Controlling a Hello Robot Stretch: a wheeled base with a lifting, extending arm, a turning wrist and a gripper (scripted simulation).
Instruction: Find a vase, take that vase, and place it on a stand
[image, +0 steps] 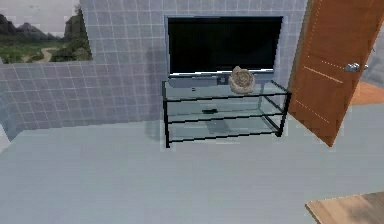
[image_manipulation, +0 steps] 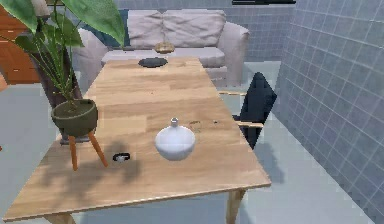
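A pale grey-white vase (image_manipulation: 175, 140) with a round body and a narrow neck stands on a long wooden table (image_manipulation: 150, 105), toward its near end. In the forward view a glass TV stand (image: 226, 112) with a black frame stands against the tiled wall. It carries a large black television (image: 224, 45) and a round tan ornament (image: 241, 79) on its top shelf.
A potted plant (image_manipulation: 72, 115) on a small wooden tripod stands near the table's left side, with a small dark ring (image_manipulation: 122, 157) beside it. A dark dish (image_manipulation: 152, 62) lies at the far end. A black chair (image_manipulation: 256, 105) sits beside the table, a sofa (image_manipulation: 170, 40) beyond. An open wooden door (image: 335, 65) stands right of the stand.
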